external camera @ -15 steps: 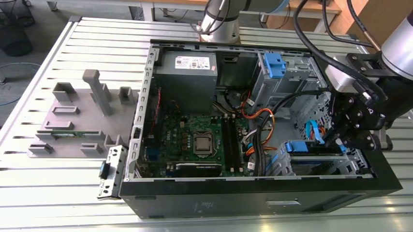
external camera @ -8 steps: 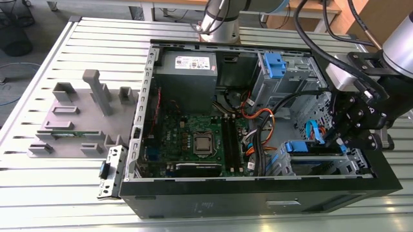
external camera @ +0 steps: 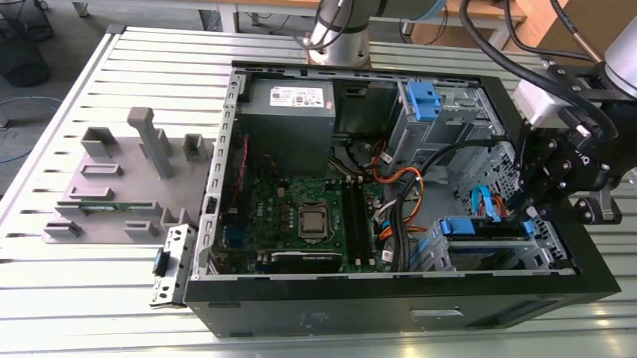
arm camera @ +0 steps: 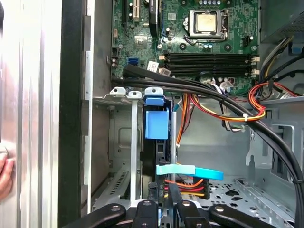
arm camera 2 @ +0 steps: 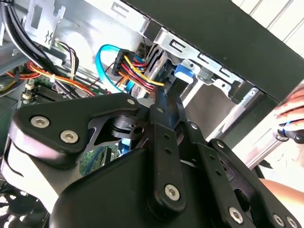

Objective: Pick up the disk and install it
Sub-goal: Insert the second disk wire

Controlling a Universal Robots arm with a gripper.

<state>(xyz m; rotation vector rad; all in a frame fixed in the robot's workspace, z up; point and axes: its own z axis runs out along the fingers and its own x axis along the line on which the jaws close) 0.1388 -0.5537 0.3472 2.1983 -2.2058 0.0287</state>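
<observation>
The disk [external camera: 485, 227] sits on edge inside the drive bay of the open computer case, at the exterior view's lower right. Its blue carrier frame [arm camera: 156, 124] faces the motherboard in the first wrist view. My gripper [external camera: 520, 216] hangs over that bay, just right of the disk. In both wrist views the black fingers [arm camera: 164, 202] lie close together, and the gripper [arm camera 2: 164, 97] reaches the disk's cable end beside the red-yellow power wires and a light blue data cable [arm camera: 190, 171]. I cannot tell whether the tips pinch the disk or only rest against it.
The black case wall [external camera: 398, 298] closes the near side. Motherboard [external camera: 309, 216], power supply [external camera: 289, 104] and a thick black cable bundle [arm camera: 199, 88] fill the case. Another blue carrier [external camera: 423, 97] sits in the far bay. A grey fixture plate [external camera: 119, 179] lies outside. A person's hand [arm camera 2: 289, 118] rests by the case.
</observation>
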